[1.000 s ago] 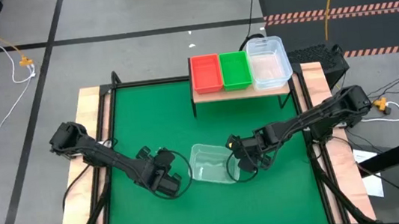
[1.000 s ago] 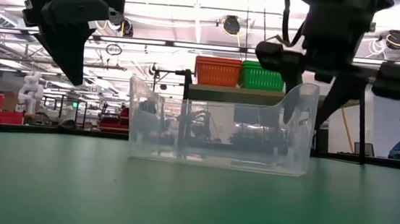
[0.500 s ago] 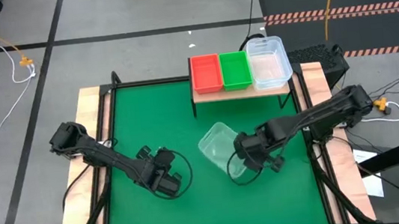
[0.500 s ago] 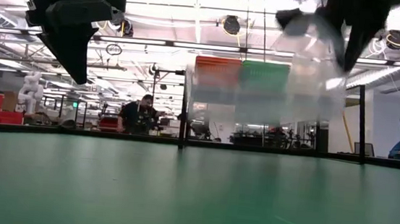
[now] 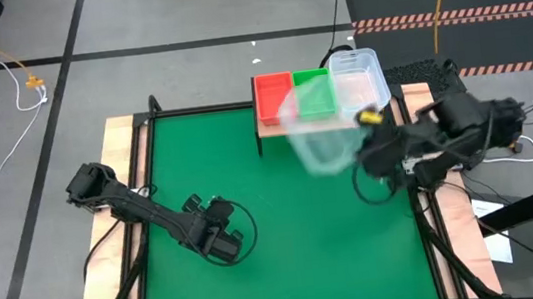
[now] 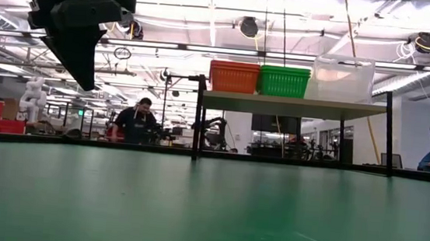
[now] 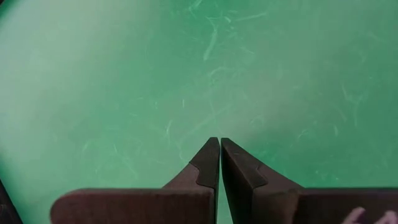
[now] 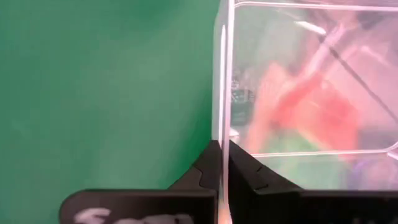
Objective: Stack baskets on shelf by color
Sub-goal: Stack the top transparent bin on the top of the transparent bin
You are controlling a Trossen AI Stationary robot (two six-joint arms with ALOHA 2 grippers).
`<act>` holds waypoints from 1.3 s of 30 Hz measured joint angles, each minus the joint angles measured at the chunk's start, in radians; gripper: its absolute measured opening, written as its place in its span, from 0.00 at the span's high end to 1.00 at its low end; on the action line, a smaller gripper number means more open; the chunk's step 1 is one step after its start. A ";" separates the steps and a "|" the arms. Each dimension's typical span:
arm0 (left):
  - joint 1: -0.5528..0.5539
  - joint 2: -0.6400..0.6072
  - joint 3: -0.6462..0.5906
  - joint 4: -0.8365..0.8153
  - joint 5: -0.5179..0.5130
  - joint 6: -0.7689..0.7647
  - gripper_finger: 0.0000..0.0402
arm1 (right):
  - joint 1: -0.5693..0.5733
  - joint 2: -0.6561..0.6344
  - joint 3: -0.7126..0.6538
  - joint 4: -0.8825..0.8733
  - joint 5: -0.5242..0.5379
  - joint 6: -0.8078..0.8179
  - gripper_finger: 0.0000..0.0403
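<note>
Closest to me, my left end effector (image 5: 218, 237) hangs over the near-left part of the green worktop (image 5: 260, 271). Its wrist view shows the two fingers (image 7: 208, 163) clenched together with nothing between them and only bare mat beyond. From the low view I get just its dark body high at the left edge.

Farther in, my right end effector (image 8: 223, 163) is clamped on one wall of a clear basket (image 5: 317, 134). The right wrist view is the only one that shows this grip: the thin transparent wall runs straight down into the closed fingertips (image 8: 210, 163), and through the plastic I see blurred red and green. The overhead view gives the position instead. The clear basket is lifted and tilted at the front edge of the shelf (image 5: 274, 126), overlapping the green basket (image 5: 313, 92), with the right arm reaching in from the worktop's right side.

The low view does not show the carried basket or the right arm. It shows the shelf side-on, with the orange-red basket (image 6: 234, 76), the green one and another clear basket (image 6: 343, 79) standing in a row on the plank.

Beyond the worktop, a person (image 6: 133, 120) sits in the room behind.
</note>
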 joint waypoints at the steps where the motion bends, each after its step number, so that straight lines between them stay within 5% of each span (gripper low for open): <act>1: 0.000 0.000 0.000 0.000 0.000 -0.001 0.95 | -0.017 -0.008 0.006 -0.041 0.056 0.002 1.00; 5: 0.000 0.000 0.000 0.001 -0.022 -0.002 0.95 | -0.129 -0.033 0.000 -0.036 0.202 0.019 1.00; 17: -0.002 0.000 0.000 0.005 -0.033 0.001 0.95 | -0.598 -0.021 -0.014 -0.040 0.180 -0.134 1.00; 22: -0.014 0.000 0.000 0.004 -0.033 0.010 0.95 | -0.649 -0.060 -0.063 -0.041 -0.007 -0.381 1.00; 32: -0.036 0.000 0.000 0.004 -0.032 0.013 0.95 | -0.757 -0.118 -0.209 -0.042 0.063 -0.358 1.00; 39: -0.036 0.000 0.000 0.003 -0.032 0.014 0.95 | -0.782 -0.169 -0.248 -0.041 -0.076 -0.333 1.00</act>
